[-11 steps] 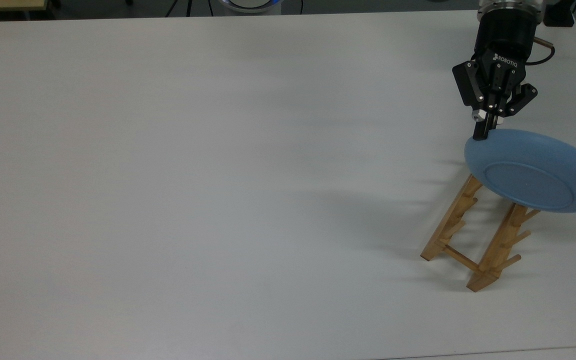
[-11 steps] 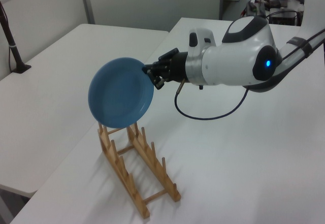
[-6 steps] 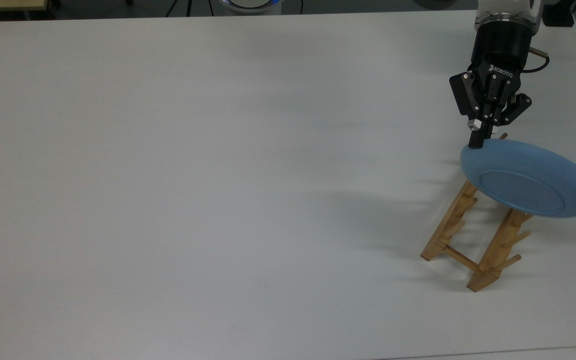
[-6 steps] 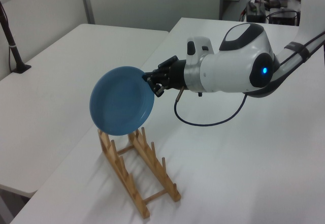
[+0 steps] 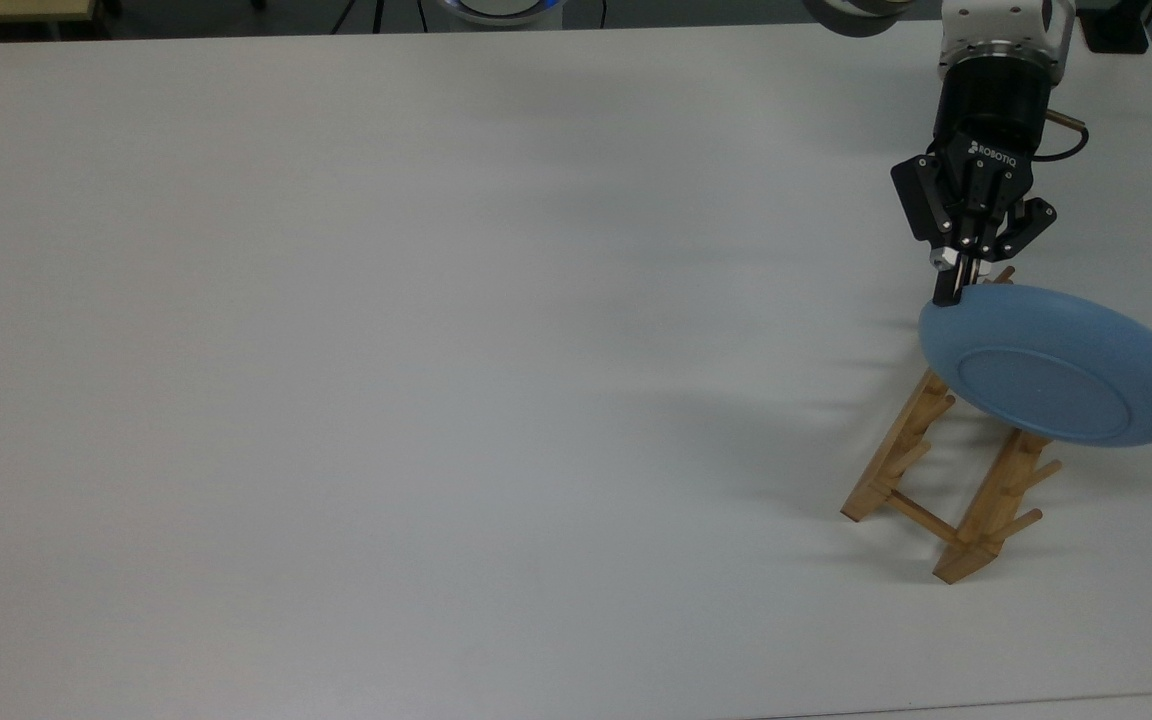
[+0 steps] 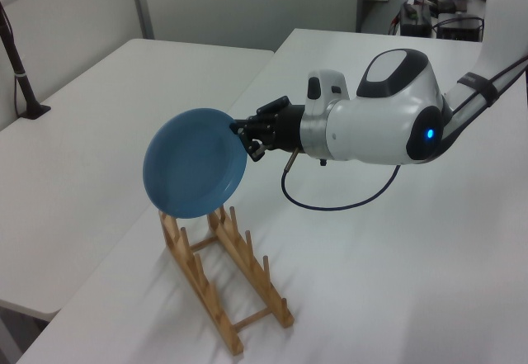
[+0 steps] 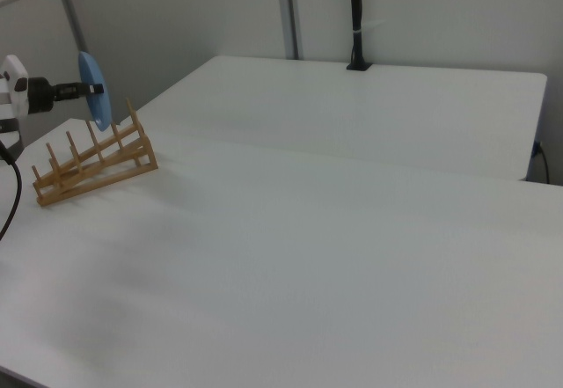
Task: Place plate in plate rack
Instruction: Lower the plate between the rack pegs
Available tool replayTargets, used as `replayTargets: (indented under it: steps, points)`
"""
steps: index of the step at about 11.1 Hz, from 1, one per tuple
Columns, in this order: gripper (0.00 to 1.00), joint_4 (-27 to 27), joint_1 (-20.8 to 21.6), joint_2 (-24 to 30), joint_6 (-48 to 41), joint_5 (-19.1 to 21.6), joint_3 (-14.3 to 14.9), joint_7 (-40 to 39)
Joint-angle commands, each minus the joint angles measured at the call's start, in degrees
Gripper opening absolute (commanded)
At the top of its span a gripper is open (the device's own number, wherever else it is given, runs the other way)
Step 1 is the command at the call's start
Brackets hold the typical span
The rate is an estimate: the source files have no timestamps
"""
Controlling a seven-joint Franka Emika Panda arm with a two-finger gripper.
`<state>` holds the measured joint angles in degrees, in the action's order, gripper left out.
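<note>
One gripper (image 5: pixel 954 290) is pinching the light-blue plate (image 5: pixel 1061 365) by its rim, holding it nearly on edge just above the far end of the wooden plate rack (image 5: pixel 946 485), its face crossing both rails, ready to lower between pegs.

White tables (image 7: pixel 369 133), grey partition walls (image 7: pixel 440 18), black pole (image 7: pixel 355 18).
</note>
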<state>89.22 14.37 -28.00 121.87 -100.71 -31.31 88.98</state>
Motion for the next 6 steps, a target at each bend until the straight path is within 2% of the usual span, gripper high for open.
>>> replayTargets:
  steps: [1,3,4,6]
  points:
    - [0.00,1.7,0.8,0.9,-1.5,-1.4,0.7,2.0]
    - [0.00,1.8,0.8,0.9,-1.5,-1.4,0.6,2.1]
    - [0.11,1.8,0.7,0.9,-1.5,-1.3,0.6,2.1]
    - [0.62,1.7,0.5,0.9,-1.5,-1.2,0.6,2.2]
